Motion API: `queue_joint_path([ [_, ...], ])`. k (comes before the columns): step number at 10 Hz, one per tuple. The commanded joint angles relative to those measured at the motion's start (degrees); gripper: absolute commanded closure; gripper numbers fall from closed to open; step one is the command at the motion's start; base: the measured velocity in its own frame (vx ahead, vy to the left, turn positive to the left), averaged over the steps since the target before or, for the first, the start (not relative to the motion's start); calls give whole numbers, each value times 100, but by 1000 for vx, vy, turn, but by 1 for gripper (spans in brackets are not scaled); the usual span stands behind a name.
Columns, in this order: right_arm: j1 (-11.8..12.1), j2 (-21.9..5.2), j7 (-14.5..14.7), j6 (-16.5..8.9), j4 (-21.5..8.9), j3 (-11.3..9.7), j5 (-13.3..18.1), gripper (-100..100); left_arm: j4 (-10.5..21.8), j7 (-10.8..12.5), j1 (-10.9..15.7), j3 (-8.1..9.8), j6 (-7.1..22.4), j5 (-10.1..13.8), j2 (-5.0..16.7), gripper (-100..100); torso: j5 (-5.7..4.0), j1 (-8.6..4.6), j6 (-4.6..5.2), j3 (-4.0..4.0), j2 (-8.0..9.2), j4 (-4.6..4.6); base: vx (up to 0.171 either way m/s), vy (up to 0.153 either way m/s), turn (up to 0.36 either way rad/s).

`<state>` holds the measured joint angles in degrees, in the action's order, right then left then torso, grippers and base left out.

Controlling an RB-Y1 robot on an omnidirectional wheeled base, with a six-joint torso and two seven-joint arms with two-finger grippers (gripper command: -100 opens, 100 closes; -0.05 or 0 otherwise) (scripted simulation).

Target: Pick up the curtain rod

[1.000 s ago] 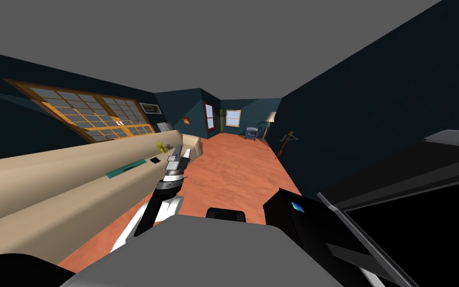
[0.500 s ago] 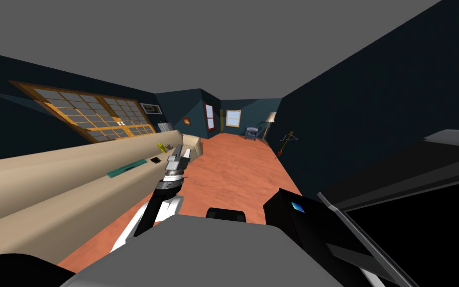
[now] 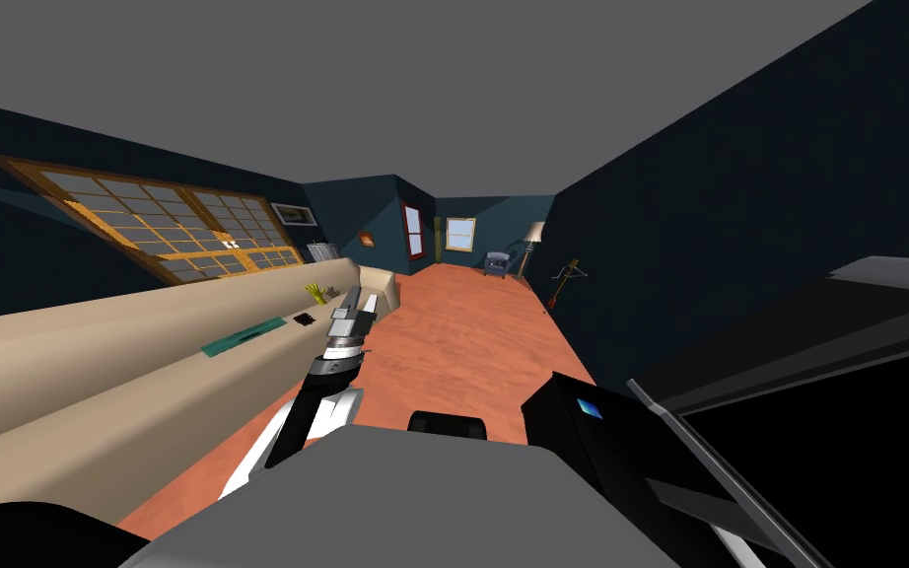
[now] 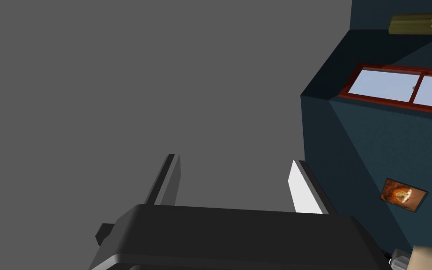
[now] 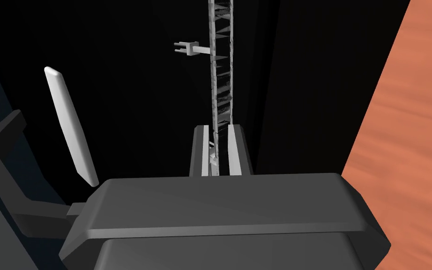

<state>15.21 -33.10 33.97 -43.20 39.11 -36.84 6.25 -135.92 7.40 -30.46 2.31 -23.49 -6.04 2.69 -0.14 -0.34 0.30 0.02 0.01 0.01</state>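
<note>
Right wrist view: right gripper [image 5: 218, 129] clamped on thin grey latticed curtain rod [image 5: 221, 70]. Head view: left gripper [image 3: 362, 301], fingers apart, beside long beige sofa [image 3: 98, 394].

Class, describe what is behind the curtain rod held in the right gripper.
Behind the curtain rod, clamped in the right gripper, is a black area; the fingers hide the sides of its near end.

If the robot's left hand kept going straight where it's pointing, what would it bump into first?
Probably the flat grey ceiling. The open left gripper aims up at it, and nothing shows in between. How far off the ceiling is can't be told from here.
</note>
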Motion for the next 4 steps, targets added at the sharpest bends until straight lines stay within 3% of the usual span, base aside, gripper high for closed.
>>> queue_joint_path([
  [1,70,-150,79,-7,184,-16,-92,100,0,0,0,0,0,0,0,0,0,0,0,0,0,0,24,73,-57],
  [2,113,-249,133,-14,301,-25,-153,100,0,0,0,0,0,0,0,0,2,4,1,0,0,0,28,80,-69],
  [3,75,-188,102,18,188,-18,-119,100,0,0,0,0,0,0,0,0,2,8,2,0,-1,0,12,37,-18],
  [4,78,-196,114,21,197,-20,-125,0,0,0,0,0,0,0,0,0,0,-4,0,2,3,1,2,8,2],
])
